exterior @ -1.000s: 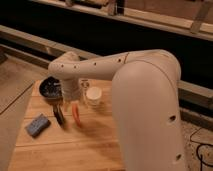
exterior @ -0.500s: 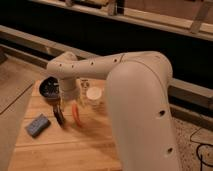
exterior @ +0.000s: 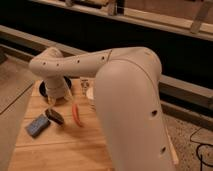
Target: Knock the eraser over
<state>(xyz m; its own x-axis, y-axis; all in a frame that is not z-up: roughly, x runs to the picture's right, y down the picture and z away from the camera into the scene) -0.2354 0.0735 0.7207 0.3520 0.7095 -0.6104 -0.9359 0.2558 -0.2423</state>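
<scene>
Black and slim, the eraser (exterior: 55,116) sits on the wooden table (exterior: 60,150) just right of the blue-grey pad (exterior: 37,125), its long axis running from far-left to near-right. The gripper (exterior: 52,101) hangs just beyond its far end. I cannot tell how wide it is open, or whether it touches the eraser.

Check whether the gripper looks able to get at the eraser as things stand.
Probably yes. The gripper hangs right above the eraser, with nothing between them; the blue-grey pad and the orange-red curved thing lie to either side of it, off the path.
</scene>
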